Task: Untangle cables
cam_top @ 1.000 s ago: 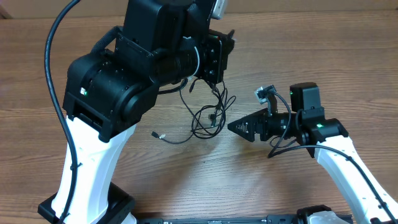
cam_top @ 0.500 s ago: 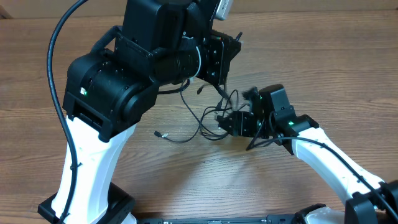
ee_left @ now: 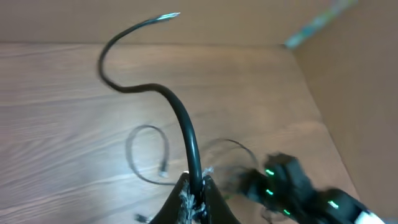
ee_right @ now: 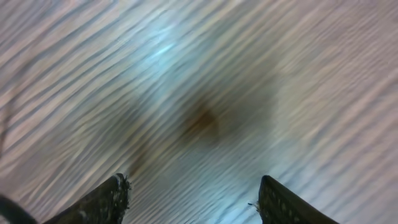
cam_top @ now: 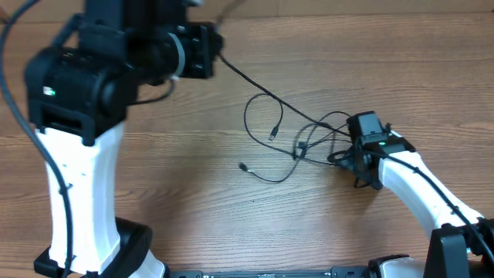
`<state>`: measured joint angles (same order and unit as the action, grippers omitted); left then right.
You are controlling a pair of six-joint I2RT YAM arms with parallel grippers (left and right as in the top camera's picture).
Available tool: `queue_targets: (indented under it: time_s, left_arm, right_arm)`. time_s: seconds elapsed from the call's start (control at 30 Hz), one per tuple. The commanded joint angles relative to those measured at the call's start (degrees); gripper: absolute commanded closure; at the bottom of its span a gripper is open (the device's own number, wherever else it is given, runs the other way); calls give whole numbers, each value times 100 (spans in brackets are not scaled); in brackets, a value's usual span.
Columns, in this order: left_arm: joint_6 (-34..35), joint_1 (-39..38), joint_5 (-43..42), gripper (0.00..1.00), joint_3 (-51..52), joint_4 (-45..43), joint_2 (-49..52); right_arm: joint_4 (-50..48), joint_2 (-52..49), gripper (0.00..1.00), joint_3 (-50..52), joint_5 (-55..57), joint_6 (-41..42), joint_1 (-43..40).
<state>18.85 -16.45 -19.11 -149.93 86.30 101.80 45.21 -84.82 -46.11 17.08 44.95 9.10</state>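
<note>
The cables [cam_top: 297, 143] lie in a loose tangle on the wooden table, with a loop [cam_top: 261, 116] and small plug ends [cam_top: 243, 165]. One strand runs taut up and left to my left gripper [cam_top: 214, 52], which is raised above the table. In the left wrist view that gripper [ee_left: 196, 191] is shut on a black cable [ee_left: 186, 134], whose free end [ee_left: 168, 17] curls upward. My right gripper [cam_top: 356, 164] points down at the table by the tangle's right end. In the blurred right wrist view it [ee_right: 196, 199] is open and empty over bare wood.
The left arm's big black body [cam_top: 93, 69] and white column [cam_top: 81, 201] fill the left side. The right arm's white link [cam_top: 417, 189] runs to the lower right. A thick black base cable [cam_top: 15, 116] hangs at the far left.
My left arm has swung left and away, pulling one strand and stretching the tangle out. My right gripper has moved right and now points down at the table.
</note>
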Motion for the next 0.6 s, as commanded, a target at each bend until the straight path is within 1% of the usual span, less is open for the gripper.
queue_targets:
  time_s: [0.0,0.3,0.33,0.37,0.43,0.57]
  left_arm:
    - [-262,839,15,96,-61,24,-155]
    - [-262,2428,-13,96,-61,66,-164]
    - [-262,2579,-44,96,-61,72,-164]
    - [-260,2889,-138,96,-61,90,-164]
    - [-260,3226,-295,96,-61,101,-164]
    - [-258,3707,-684,96,-61,136,-164]
  right_arm:
    - [105,-9,36,-35,387,149,-361]
    - [149,-9,35,-35,387,107,-437]
    - [153,-9,33,-35,387,107,-437]
    - [173,-9,31,-35,389,105,-437]
    - [179,-9,31,-35,387,107,-437]
    - [184,-9,28,-35,339,105,-435]
